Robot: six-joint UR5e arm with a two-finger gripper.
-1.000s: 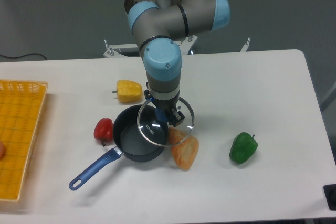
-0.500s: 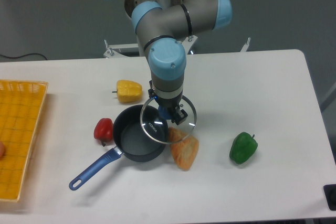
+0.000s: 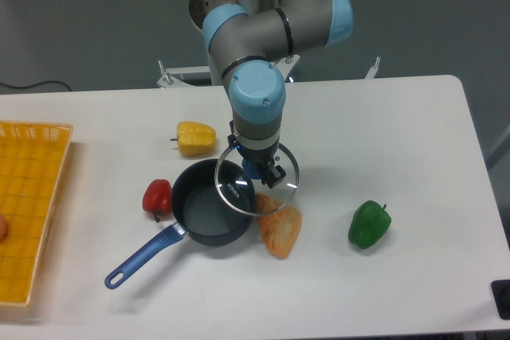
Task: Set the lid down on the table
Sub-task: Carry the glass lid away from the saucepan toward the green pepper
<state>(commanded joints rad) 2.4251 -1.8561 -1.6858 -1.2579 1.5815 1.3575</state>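
Note:
The round glass lid (image 3: 236, 192) with its thin metal rim hangs in the air, overlapping the right rim of the dark saucepan (image 3: 209, 203) and the orange-brown bread-like piece. My gripper (image 3: 261, 171) points straight down and is shut on the lid's blue centre knob, which is mostly hidden between the fingers. The white table (image 3: 398, 133) spreads out below, with bare surface to the right of the lid.
A yellow pepper (image 3: 195, 138) lies behind the pan, a red pepper (image 3: 157, 196) at its left, a green pepper (image 3: 369, 224) at the right. The pan's blue handle (image 3: 143, 255) points toward the front left. A yellow mesh tray (image 3: 28, 205) sits at the left edge.
The gripper and the lid have shifted a little to the right and slightly up, away from the pan's centre. Nothing else has moved.

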